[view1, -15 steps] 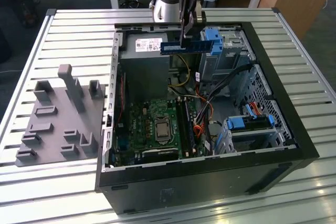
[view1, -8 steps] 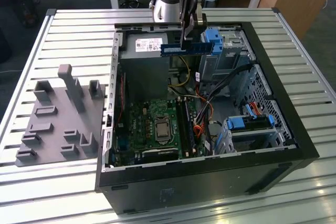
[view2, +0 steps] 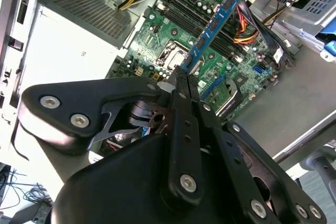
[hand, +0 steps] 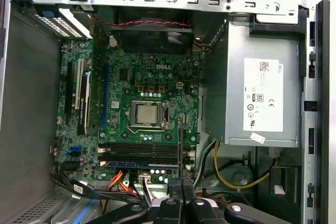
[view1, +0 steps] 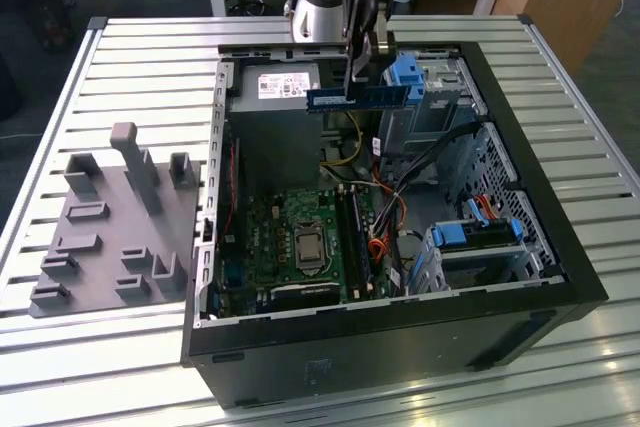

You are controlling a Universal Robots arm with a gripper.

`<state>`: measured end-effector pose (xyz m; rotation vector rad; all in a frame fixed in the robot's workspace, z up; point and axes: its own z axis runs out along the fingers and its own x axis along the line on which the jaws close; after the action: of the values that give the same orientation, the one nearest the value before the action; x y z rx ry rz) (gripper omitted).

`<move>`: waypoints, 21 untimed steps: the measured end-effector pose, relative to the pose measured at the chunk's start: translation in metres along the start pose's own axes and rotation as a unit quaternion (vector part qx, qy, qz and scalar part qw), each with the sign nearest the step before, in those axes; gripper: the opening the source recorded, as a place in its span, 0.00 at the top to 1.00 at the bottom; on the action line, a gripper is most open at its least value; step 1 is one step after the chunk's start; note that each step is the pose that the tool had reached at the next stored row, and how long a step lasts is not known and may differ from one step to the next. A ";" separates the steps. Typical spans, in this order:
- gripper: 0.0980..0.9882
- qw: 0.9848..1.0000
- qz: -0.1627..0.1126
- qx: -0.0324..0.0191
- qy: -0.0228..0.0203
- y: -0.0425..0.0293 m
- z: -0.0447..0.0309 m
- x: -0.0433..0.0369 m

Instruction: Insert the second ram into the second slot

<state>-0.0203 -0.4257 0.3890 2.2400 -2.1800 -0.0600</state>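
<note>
Right now I am clamping the long, thin blue circuit-board ram stick (view1: 385, 97) in my black metal claw (view1: 352, 93), with the fingers closed flat against its two faces partway along its length. In the exterior view I am holding it level in the upper middle of the frame. It is hanging over the far end of the open black computer case (view1: 400, 332), beside the grey power supply box (view1: 285, 87). The long dark memory slots (view1: 355, 232) are lying on the green motherboard (view1: 290, 237) at lower centre, well apart from the stick. In the second wrist view the stick (view2: 212, 27) is jutting out from my fingertips (view2: 176, 85) over the board (view2: 173, 30).
</note>
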 end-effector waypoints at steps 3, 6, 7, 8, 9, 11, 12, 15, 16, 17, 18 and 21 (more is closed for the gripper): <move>0.97 1.000 0.000 0.000 0.000 0.0001 0.0000 0.0029; 0.97 1.000 0.000 0.000 0.000 0.0002 -0.0001 0.0056; 0.97 1.000 0.000 0.000 0.000 0.0002 -0.0001 0.0065; 0.97 1.000 0.000 0.000 0.000 0.0002 -0.0001 0.0075; 0.97 1.000 0.000 0.000 0.000 0.0002 -0.0001 0.0084; 0.97 1.000 0.000 0.000 0.000 0.0003 -0.0002 0.0102; 0.97 1.000 0.000 0.000 0.000 0.0003 -0.0002 0.0110; 0.97 1.000 0.000 0.000 0.000 0.0004 -0.0002 0.0134; 0.97 1.000 0.000 0.000 0.000 0.0004 -0.0002 0.0142; 0.97 1.000 0.000 0.000 0.000 0.0004 -0.0002 0.0150; 0.97 1.000 0.000 0.000 0.000 0.0004 -0.0002 0.0158; 0.97 1.000 0.000 0.000 0.000 0.0005 -0.0003 0.0184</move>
<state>-0.0203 -0.4441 0.3890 2.2399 -2.1799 -0.0598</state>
